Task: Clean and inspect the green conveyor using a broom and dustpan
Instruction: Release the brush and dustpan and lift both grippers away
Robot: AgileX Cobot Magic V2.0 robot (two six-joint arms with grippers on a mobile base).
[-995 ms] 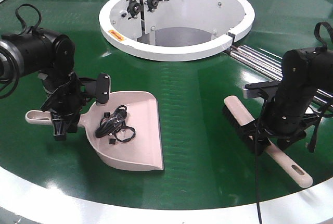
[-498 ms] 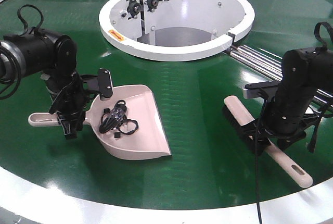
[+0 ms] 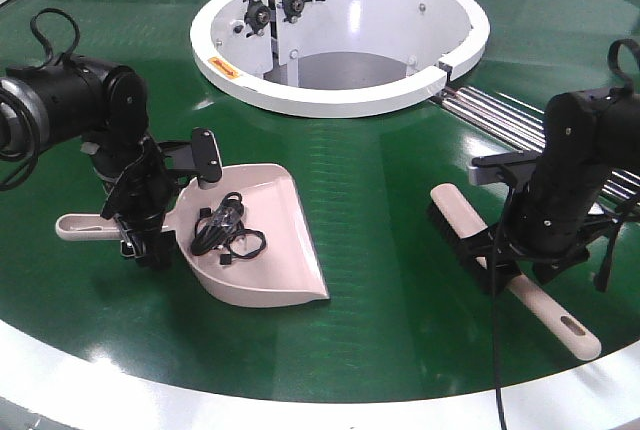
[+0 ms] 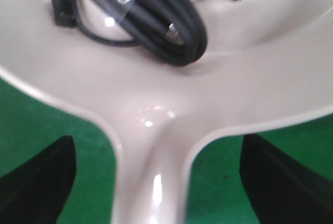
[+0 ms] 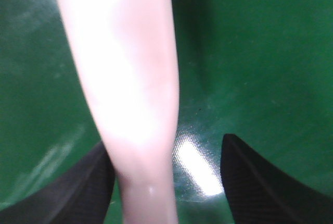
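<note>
The pale pink dustpan (image 3: 275, 240) lies on the green conveyor (image 3: 400, 180) at the left, with a coiled black cable (image 3: 225, 230) in its scoop. My left gripper (image 3: 140, 240) straddles its handle, open; in the left wrist view both fingers (image 4: 41, 177) stand well away from the dustpan's neck (image 4: 156, 114). At the right the broom (image 3: 460, 215) lies flat, bristles to the far end. My right gripper (image 3: 505, 265) sits over its handle (image 5: 125, 78), open: the left finger (image 5: 78, 193) is against the handle and the right finger (image 5: 260, 182) stands apart from it.
The white central ring housing (image 3: 340, 90) stands behind, with metal rails (image 3: 500, 110) running from it to the right. The white outer rim (image 3: 200, 400) curves along the near edge. Green belt (image 5: 250, 52) lies bare between the dustpan and the broom.
The dustpan has swung, its mouth moving right and away from the near rim. My left gripper has shifted a little right along the handle. The right arm has barely moved.
</note>
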